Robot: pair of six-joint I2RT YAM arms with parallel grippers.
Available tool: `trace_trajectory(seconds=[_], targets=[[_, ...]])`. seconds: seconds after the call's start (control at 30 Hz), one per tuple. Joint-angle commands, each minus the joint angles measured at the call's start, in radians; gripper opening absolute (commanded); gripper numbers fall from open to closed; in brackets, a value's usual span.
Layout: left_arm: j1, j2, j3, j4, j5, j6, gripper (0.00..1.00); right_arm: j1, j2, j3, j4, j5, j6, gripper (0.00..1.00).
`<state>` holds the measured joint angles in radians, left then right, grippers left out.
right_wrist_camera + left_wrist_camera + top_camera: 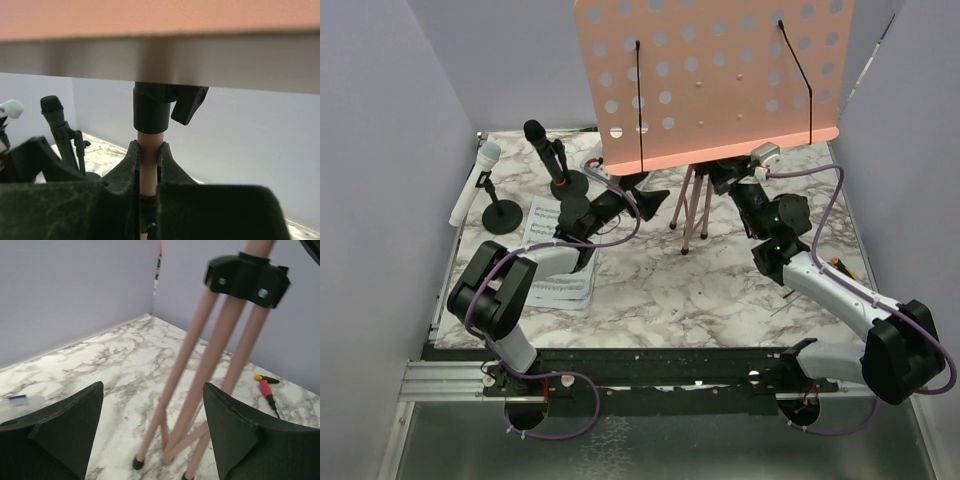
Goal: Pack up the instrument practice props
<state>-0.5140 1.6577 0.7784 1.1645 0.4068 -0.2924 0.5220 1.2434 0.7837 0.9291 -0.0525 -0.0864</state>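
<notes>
The pink perforated board (710,80) stands upright at the back on thin pink tripod legs (692,210). My right gripper (148,160) is shut on the pink pole just below the black clamp; in the top view it is mostly hidden under the board. My left gripper (152,430) is open and empty, with the legs (210,365) a little ahead between its fingers; in the top view it (648,192) sits left of the legs. White sheet-music pages (555,260) lie under the left arm. The black microphone (545,145) and white microphone (475,185) rest in round-based holders (502,215).
Two small tools, one yellow and black and one with a red handle (265,385), lie on the marble table right of the tripod, also seen in the top view (845,268). Purple walls close in the back and both sides. The microphones stand at the back left.
</notes>
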Motion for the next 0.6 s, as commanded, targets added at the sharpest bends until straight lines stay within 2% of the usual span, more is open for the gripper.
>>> trace_trajectory(seconds=[0.0, 0.17, 0.33, 0.57], targets=[[0.092, -0.057, -0.004, 0.009, 0.063, -0.027, 0.81, -0.014, -0.033, 0.012, -0.039, -0.106, 0.068, 0.01], [0.155, -0.048, 0.092, 0.002, 0.188, -0.048, 0.82, -0.023, -0.033, 0.021, -0.054, -0.174, 0.126, 0.01], [0.16, 0.015, 0.232, -0.001, 0.3, -0.102, 0.82, -0.043, -0.039, 0.024, -0.057, -0.236, 0.178, 0.01], [0.145, 0.081, 0.415, 0.038, 0.458, -0.251, 0.82, -0.049, -0.038, 0.041, -0.1, -0.308, 0.183, 0.01]])
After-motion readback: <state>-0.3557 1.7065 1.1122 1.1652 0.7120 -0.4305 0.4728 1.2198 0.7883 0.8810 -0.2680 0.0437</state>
